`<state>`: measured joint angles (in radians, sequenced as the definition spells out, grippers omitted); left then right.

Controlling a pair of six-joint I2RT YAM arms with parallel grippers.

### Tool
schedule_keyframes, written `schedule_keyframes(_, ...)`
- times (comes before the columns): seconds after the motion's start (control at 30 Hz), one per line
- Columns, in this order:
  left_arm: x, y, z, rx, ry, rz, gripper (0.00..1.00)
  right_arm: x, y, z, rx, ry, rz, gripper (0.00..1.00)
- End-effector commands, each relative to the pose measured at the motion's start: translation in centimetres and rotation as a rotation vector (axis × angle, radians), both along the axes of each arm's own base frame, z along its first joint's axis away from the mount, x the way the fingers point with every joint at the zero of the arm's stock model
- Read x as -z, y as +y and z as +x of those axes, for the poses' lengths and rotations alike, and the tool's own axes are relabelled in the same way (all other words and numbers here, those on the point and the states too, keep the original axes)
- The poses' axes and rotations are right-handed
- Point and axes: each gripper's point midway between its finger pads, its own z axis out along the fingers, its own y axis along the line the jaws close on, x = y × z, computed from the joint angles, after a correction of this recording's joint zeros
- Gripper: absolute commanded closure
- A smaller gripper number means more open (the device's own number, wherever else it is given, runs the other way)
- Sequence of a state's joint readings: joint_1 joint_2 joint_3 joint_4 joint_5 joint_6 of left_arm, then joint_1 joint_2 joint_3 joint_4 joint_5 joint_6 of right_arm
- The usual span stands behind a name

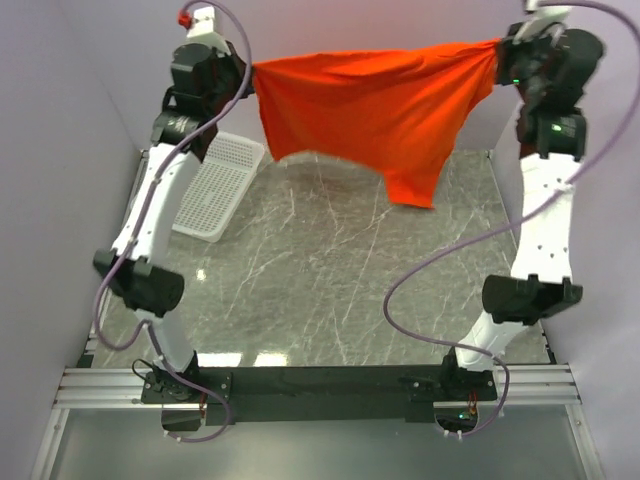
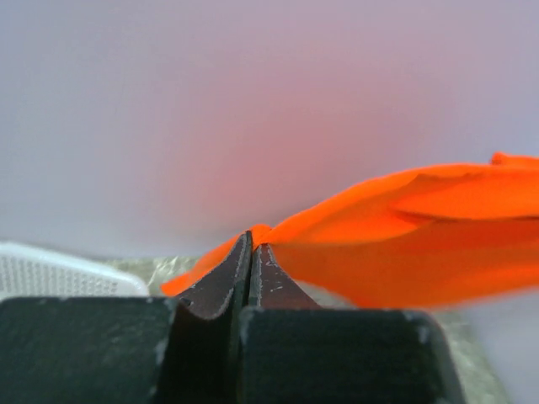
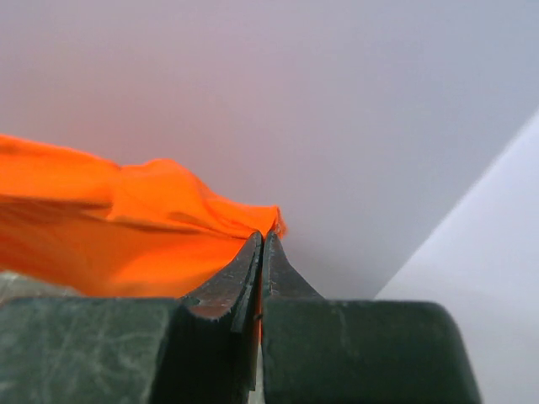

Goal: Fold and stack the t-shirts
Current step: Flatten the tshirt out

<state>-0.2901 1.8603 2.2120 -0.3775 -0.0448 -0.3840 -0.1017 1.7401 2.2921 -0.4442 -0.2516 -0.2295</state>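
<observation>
The orange-red t-shirt (image 1: 375,110) hangs stretched in the air between my two grippers, high above the back of the table. My left gripper (image 1: 250,75) is shut on its left corner; in the left wrist view the cloth (image 2: 404,227) runs off to the right from the shut fingertips (image 2: 253,240). My right gripper (image 1: 497,50) is shut on the right corner; in the right wrist view the cloth (image 3: 126,227) runs left from the shut fingertips (image 3: 263,238). One part of the shirt droops lower at the right (image 1: 412,185).
A white mesh basket (image 1: 218,185) lies on the grey marble table (image 1: 330,280) at the back left, partly behind the left arm. Plain walls close in the back and both sides. The arm bases sit on a black rail at the near edge.
</observation>
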Motion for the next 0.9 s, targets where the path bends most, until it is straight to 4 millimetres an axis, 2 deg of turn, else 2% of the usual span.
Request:
schedule_keyframes(0.0,-10.8,0.2,-7.2,0.088,-0.283,-0.055,1.0,-6.4,-0.7,-6.0,-0.042,-0.17,0.008,1.0)
schedule_keyframes(0.03,-10.2,0.3,-8.5,0.107,-0.276,-0.031,1.0,-6.7,-0.9,-8.1,-0.055,-0.176,-0.013,1.0)
schedule_keyframes(0.07,-9.4,0.2,-9.2,0.125,-0.264,-0.013,1.0,-5.5,0.1,-9.0,-0.139,-0.156,-0.062,1.0)
schedule_keyframes(0.1,-5.7,-0.1,-8.8,0.139,-0.194,0.027,1.0,-2.0,0.6,-10.1,-0.176,-0.09,-0.077,1.0)
schedule_keyframes(0.13,-5.7,-0.1,-10.7,0.172,-0.202,0.038,1.0,0.4,1.1,-10.7,-0.215,-0.043,-0.104,1.0)
schedule_keyframes(0.17,-4.0,-0.2,-11.2,0.193,-0.171,0.058,1.0,2.9,1.0,-11.3,-0.234,-0.012,-0.2,1.0)
schedule_keyframes(0.2,-2.2,-0.4,-11.7,0.218,-0.138,0.075,1.0,9.8,1.6,-11.3,-0.305,0.12,-0.2,1.0)
schedule_keyframes(0.23,2.7,-0.8,-11.9,0.247,-0.037,0.101,1.0,12.0,2.3,-14.0,-0.324,0.156,-0.242,1.0)
schedule_keyframes(0.27,3.8,-1.2,-13.7,0.303,-0.015,0.101,1.0,15.0,2.2,-14.9,-0.348,0.188,-0.349,1.0)
schedule_keyframes(0.3,8.7,-1.7,-14.5,0.346,0.094,0.102,1.0,20.5,2.5,-16.8,-0.376,0.285,-0.363,1.0)
schedule_keyframes(0.33,10.7,-2.0,-15.5,0.382,0.141,0.093,1.0,24.4,2.6,-18.5,-0.403,0.386,-0.371,1.0)
schedule_keyframes(0.37,11.9,-3.0,-17.6,0.473,0.174,0.067,1.0,27.2,2.3,-19.6,-0.428,0.432,-0.447,1.0)
schedule_keyframes(0.4,16.3,-3.6,-19.2,0.522,0.291,0.048,0.99,31.7,2.5,-21.3,-0.464,0.535,-0.441,1.0)
schedule_keyframes(0.43,18.0,-4.1,-20.6,0.557,0.357,0.022,1.0,34.0,2.4,-23.3,-0.477,0.621,-0.445,1.0)
schedule_keyframes(0.47,19.7,-5.2,-22.5,0.628,0.425,0.007,0.99,35.6,2.4,-24.4,-0.507,0.661,-0.477,1.0)
schedule_keyframes(0.5,23.0,-5.6,-24.4,0.652,0.543,-0.004,0.99,37.5,2.5,-25.9,-0.532,0.718,-0.468,1.0)
schedule_keyframes(0.57,25.9,-6.6,-27.1,0.692,0.661,-0.005,0.99,39.6,2.8,-28.2,-0.575,0.804,-0.465,1.0)
schedule_keyframes(0.6,28.1,-6.4,-28.8,0.697,0.754,-0.01,0.99,40.4,3.0,-29.0,-0.595,0.827,-0.464,1.0)
schedule_keyframes(0.7,30.7,-5.8,-31.1,0.675,0.877,0.008,0.99,41.0,2.8,-30.1,-0.598,0.871,-0.471,1.0)
schedule_keyframes(0.87,32.2,-3.9,-34.1,0.609,1.029,0.04,0.99,41.5,2.4,-32.3,-0.639,0.953,-0.516,1.0)
